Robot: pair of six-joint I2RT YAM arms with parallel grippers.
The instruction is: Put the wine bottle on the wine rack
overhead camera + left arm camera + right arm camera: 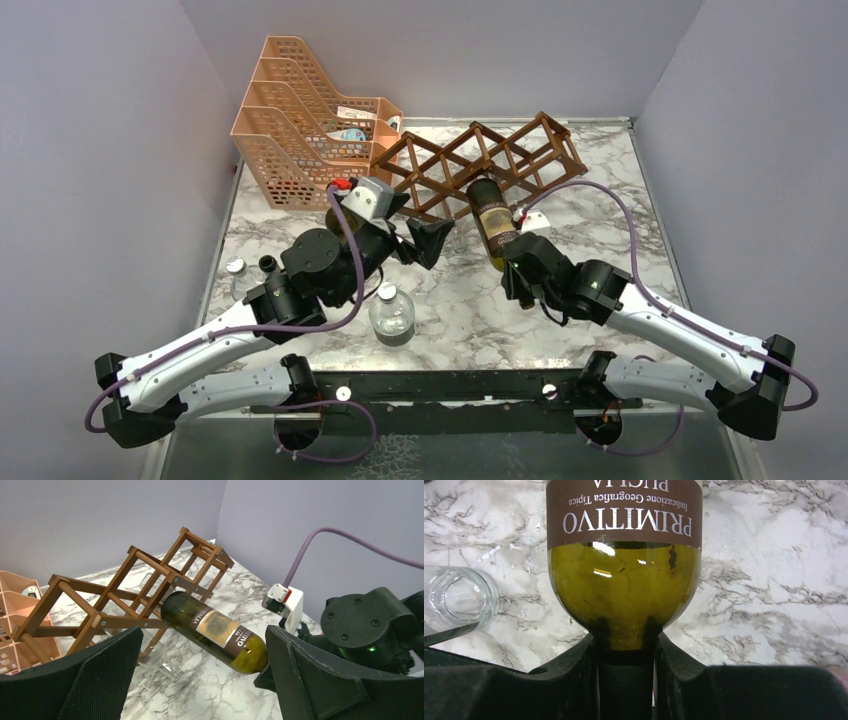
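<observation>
The right tool [626,652], clenched on the neck, aims the dark green glass wine bottle [492,218] base-first into the reddish-brown wooden lattice rack [505,150] at twelve o'clock; the left tool [430,240] hangs released at nine o'clock.

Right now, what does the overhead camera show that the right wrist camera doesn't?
Only the overhead view shows the wooden wine rack, the peach file tray, a small clear bottle standing upright, and the open left end effector. Only the right wrist view makes the label word PRIMITIVO readable and shows up close how the right end effector is shut on the bottle's neck. Both show the wine bottle and the marble table.
</observation>
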